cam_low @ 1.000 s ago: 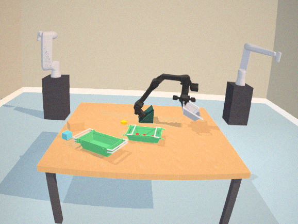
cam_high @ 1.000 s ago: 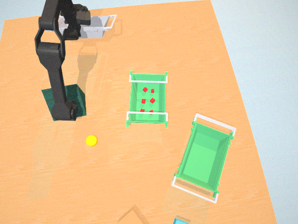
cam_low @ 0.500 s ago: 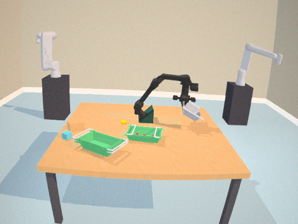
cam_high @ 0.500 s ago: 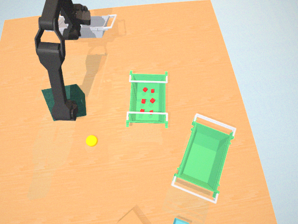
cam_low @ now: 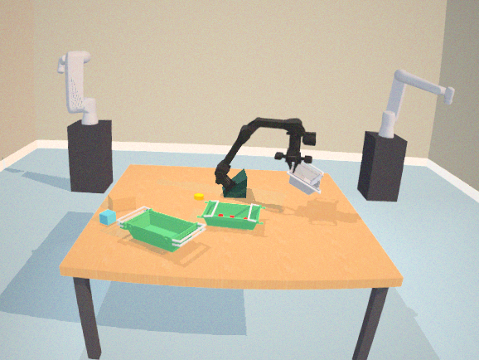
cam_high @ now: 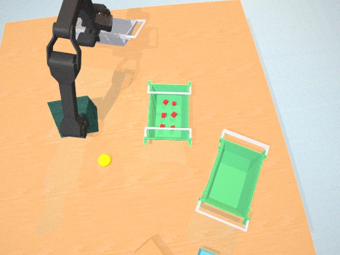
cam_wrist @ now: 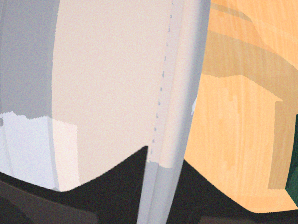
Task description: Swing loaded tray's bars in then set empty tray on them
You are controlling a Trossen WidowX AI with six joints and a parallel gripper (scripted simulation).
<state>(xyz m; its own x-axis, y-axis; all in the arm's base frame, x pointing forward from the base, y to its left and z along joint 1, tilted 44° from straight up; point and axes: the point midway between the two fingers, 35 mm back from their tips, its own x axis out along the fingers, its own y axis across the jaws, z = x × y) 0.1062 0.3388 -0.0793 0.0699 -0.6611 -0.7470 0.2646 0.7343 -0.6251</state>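
The loaded green tray [cam_high: 185, 110] [cam_low: 232, 224] stands at mid-table with several small red blocks [cam_high: 174, 114] [cam_low: 232, 216] inside. Its two white wire bars, one bar [cam_high: 169, 93] near one end and the other bar [cam_high: 167, 128] near the opposite end, lie in across its top. My gripper [cam_low: 293, 169] [cam_wrist: 157, 155] is shut on the rim of the empty grey tray [cam_high: 120, 26] [cam_low: 304, 186] [cam_wrist: 105, 75]. It holds this tray in the air over the table's far part, tilted, away from the loaded tray. The arm hides part of the grey tray in the top view.
A larger empty green tray [cam_high: 232, 179] [cam_low: 151, 240] has its bars swung outward. A yellow disc [cam_high: 104, 160] [cam_low: 199, 197], a dark green wedge [cam_high: 91, 116] [cam_low: 240, 187] by the arm's base and a light blue cube [cam_high: 206, 252] [cam_low: 108, 217] also stand on the table.
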